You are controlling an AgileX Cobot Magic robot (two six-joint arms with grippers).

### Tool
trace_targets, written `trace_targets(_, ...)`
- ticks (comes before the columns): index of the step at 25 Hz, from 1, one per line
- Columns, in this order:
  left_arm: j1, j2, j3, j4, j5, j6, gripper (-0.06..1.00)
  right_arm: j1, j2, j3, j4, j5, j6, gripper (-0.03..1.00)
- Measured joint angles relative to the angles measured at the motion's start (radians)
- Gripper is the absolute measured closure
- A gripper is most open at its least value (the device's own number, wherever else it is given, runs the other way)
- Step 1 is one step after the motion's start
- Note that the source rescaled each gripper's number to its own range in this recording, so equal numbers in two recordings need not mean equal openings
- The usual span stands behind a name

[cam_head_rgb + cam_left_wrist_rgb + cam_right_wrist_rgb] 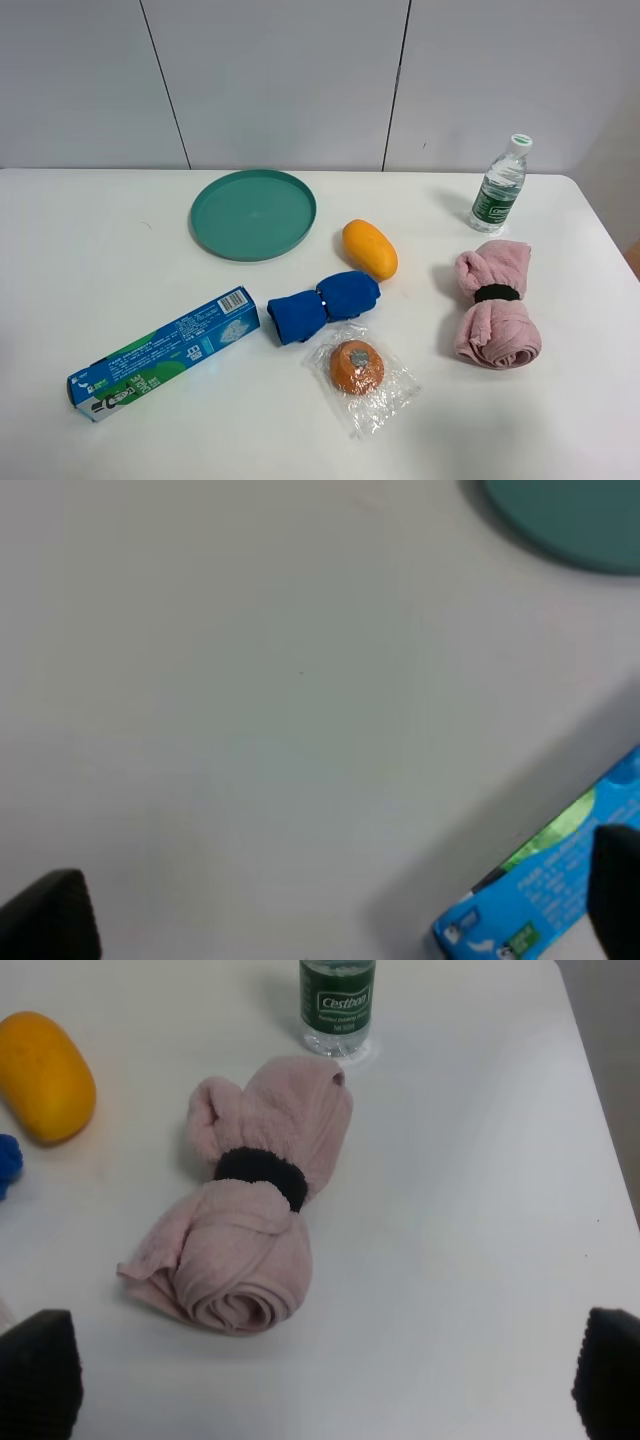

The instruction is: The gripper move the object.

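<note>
your left gripper (320,920) is spread wide with nothing between its fingers, hanging over bare table (90,260) with the toothpaste box (545,895) just beside one fingertip. your right gripper (320,1380) is just as wide and also holds nothing; the pink towel (250,1230) lies ahead of it, between the fingers' line of reach.

the blue cloth (323,305) you have to move sits apart from both grippers, to the right of the left one past the far end of the toothpaste box, and off to the side of the right one beyond the mango (369,249); only its edge shows in the right wrist view. it lies touching the wrapped orange (357,367).

expect it to be light, soft and squashy, not fragile and not slippery. take it across the dark band at its middle, where the roll is tightest.

the bottle (337,1005) label reads "cestbon". the box print is too small to read.
</note>
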Motion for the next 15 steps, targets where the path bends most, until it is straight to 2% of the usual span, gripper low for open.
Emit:
trace_targets(7,0.0,-0.164,0.004,0.0,0.121,-0.02,-0.05,0.0,0.0,0.0,0.0,0.0,0.0,-0.03)
trace_targets(15,0.0,-0.278,0.057,0.006,0.158,-0.029,-0.05,0.0,0.0,0.0,0.0,0.0,0.0,-0.03)
